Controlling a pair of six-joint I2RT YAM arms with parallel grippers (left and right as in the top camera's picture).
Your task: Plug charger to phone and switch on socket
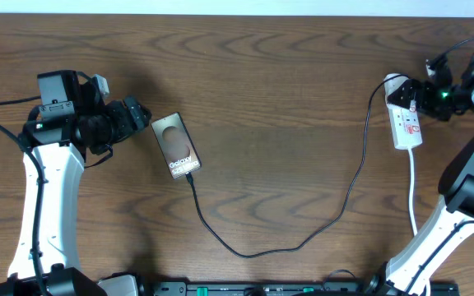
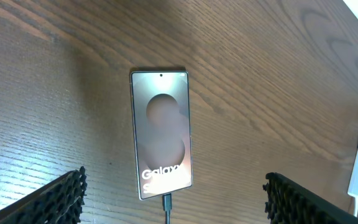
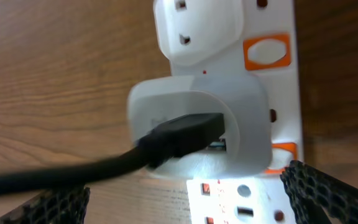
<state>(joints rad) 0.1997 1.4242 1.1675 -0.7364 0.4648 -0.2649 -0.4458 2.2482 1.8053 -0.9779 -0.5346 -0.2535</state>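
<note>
The phone (image 1: 176, 145) lies face up on the table, left of centre, with the black charger cable (image 1: 303, 242) plugged into its lower end. In the left wrist view the phone (image 2: 161, 132) shows its "Galaxy" lettering and the plug tip (image 2: 166, 202) sits in its port. My left gripper (image 1: 141, 115) is open, just left of the phone's top and apart from it. The white socket strip (image 1: 406, 123) lies at the far right. My right gripper (image 1: 422, 94) is open, close over the strip's upper end. The right wrist view shows a white adapter (image 3: 197, 127) in the strip, with the cable's black plug (image 3: 182, 135) in it.
The strip's white cord (image 1: 412, 197) runs down toward the front edge at the right. Orange switches (image 3: 266, 52) sit along the strip's side. The cable loops across the table's front middle. The arm bases stand at the front corners.
</note>
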